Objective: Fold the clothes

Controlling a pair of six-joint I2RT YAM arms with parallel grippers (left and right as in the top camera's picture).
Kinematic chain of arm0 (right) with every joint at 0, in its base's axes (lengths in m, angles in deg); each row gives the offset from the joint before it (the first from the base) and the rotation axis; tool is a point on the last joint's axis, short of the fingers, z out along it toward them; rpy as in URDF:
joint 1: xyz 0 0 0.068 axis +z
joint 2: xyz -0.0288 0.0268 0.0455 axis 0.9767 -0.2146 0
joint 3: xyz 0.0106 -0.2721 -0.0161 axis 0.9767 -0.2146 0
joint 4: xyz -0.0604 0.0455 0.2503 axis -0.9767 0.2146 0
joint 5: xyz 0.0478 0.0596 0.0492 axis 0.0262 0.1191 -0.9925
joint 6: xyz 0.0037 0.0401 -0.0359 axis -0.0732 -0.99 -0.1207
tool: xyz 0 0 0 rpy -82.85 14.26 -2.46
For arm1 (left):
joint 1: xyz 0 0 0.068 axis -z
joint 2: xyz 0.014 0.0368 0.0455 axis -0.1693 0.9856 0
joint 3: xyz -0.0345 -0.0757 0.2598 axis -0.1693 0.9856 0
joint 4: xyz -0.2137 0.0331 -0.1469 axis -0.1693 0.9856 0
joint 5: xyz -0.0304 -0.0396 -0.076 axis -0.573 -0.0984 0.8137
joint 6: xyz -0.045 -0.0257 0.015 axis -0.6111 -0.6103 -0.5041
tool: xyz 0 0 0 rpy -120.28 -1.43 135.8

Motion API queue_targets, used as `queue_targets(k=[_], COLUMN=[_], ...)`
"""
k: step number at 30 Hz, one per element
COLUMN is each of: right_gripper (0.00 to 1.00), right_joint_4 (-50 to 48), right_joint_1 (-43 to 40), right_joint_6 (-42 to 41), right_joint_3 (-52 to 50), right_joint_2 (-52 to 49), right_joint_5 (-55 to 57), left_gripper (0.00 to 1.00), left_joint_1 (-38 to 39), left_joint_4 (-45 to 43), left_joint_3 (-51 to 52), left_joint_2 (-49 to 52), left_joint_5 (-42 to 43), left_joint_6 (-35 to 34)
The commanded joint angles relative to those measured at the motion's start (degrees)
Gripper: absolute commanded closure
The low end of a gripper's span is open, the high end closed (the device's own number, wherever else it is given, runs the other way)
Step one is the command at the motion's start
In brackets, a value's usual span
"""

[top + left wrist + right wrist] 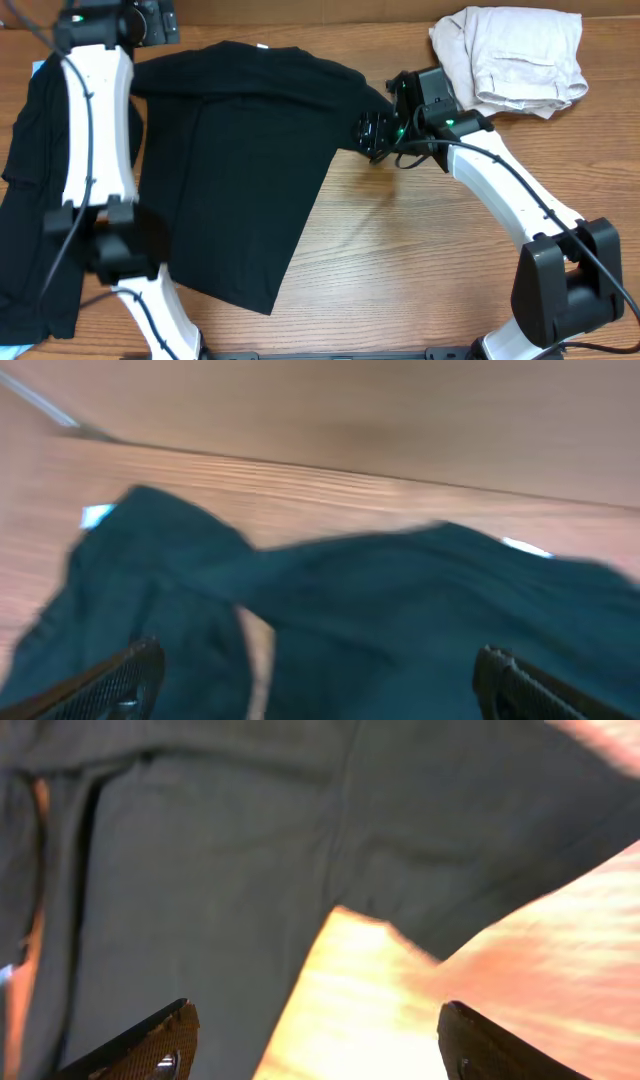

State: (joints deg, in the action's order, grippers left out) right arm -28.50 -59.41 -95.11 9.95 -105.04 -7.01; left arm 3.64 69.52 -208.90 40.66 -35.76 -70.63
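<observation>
A large black T-shirt (240, 160) lies spread on the wooden table, partly folded, with a small white neck label at its far edge (262, 46). It also shows in the left wrist view (400, 620) and the right wrist view (200, 870). More black garments (30, 200) lie at the left edge. My left gripper (320, 680) is open and empty above the black fabric at the far left. My right gripper (315, 1040) is open and empty, over the shirt's right sleeve edge (372, 130).
A crumpled beige garment (515, 55) lies at the far right of the table. Bare wooden table (420, 260) lies right of the shirt. A dark object (155, 20) sits at the far left edge.
</observation>
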Motion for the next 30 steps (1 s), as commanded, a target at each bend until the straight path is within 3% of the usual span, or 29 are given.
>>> queue_targets(k=[1,4,12,30], right_gripper=[0.21,0.24,0.25,0.25], right_joint_4=[-1.4,-5.0,-11.5,-14.8], right_joint_1=[0.2,0.2,0.1,0.1], right_joint_6=[3.8,8.7,14.3,14.5], right_joint_3=[1.4,1.4,1.4,1.4], right_joint_2=[-1.3,-3.4,-8.9,-19.0], right_joint_5=[9.2,10.8,12.7,13.7], left_gripper=[0.00,0.00,0.00,0.00], left_joint_1=[0.4,1.4,6.4,10.6], left_joint_4=[4.7,8.7,13.2,13.2], left_joint_3=[-1.3,-1.3,-1.2,1.1], left_joint_2=[-4.2,-4.0,-3.5,-3.5], left_joint_5=[17.2,21.2,17.7,17.3], left_joint_6=[-1.6,-1.6,-0.5,-0.5])
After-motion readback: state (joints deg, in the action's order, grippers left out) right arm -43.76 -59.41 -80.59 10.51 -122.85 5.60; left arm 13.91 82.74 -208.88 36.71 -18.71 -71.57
